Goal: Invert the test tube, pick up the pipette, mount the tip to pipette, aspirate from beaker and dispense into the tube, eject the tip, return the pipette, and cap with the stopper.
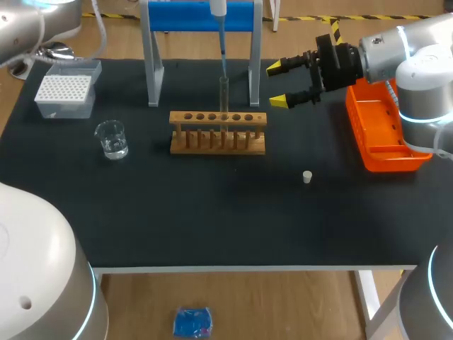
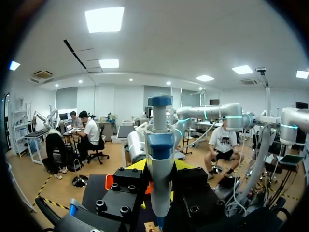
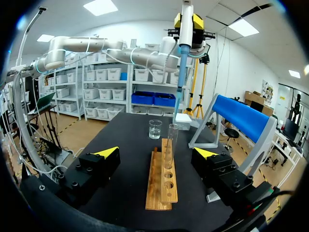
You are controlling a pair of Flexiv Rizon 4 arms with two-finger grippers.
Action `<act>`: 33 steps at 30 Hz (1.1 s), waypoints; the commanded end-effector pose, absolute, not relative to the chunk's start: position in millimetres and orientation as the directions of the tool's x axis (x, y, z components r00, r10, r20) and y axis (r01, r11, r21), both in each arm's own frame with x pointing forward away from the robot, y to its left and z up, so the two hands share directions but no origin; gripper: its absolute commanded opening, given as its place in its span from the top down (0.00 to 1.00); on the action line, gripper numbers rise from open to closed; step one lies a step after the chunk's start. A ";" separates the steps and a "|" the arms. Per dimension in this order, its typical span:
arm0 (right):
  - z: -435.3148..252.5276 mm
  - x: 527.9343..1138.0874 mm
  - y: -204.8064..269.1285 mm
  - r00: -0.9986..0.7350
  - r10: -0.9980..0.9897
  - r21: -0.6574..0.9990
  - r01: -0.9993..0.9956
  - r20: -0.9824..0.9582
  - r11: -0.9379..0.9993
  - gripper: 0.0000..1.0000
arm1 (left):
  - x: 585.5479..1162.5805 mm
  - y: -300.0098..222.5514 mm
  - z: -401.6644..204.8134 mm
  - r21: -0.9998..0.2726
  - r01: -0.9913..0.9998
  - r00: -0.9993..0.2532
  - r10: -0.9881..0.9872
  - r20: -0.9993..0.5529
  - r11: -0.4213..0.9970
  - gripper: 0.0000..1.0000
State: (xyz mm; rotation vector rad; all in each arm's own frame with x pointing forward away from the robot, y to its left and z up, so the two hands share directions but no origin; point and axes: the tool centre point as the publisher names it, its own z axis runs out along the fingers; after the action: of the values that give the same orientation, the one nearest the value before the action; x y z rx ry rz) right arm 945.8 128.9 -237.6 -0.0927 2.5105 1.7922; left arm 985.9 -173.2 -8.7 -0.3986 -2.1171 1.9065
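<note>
Pipette hangs upright over the test tube, clamped by left gripper; right gripper gapes wide.

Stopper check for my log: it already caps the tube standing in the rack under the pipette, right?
No. The head view shows the stopper lying on the table, apart from the rack. The tube does stand in the rack under the pipette.

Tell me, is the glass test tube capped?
Uncapped: the small white stopper lies on the black mat, apart from the clear glass test tube.
</note>
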 end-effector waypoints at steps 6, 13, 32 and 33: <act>-237.8 946.0 128.5 -0.997 -0.018 0.942 -0.081 -0.080 0.325 0.00 | 982.5 -174.2 -15.0 -0.996 0.019 -0.930 0.366 0.016 0.092 1.00; -237.8 946.0 128.5 -0.997 -0.018 0.942 -0.081 -0.080 0.325 0.00 | 983.9 -174.9 -20.1 -0.995 0.011 -0.930 0.368 0.025 0.096 1.00; -237.8 946.0 128.5 -0.997 -0.018 0.942 -0.081 -0.080 0.325 0.00 | 986.4 -172.1 -23.8 -0.981 -0.016 -0.942 0.327 0.081 0.195 1.00; -237.8 946.0 128.5 -0.997 -0.018 0.942 -0.081 -0.080 0.325 0.00 | 986.7 -172.3 -23.9 -0.981 -0.016 -0.942 0.327 0.080 0.194 1.00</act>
State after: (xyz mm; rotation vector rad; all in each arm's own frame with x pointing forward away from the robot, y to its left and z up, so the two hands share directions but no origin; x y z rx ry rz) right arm 945.8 129.0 -237.7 -0.0930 2.5105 1.7925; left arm 990.1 -171.6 -28.5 -0.3007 -2.1871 1.8192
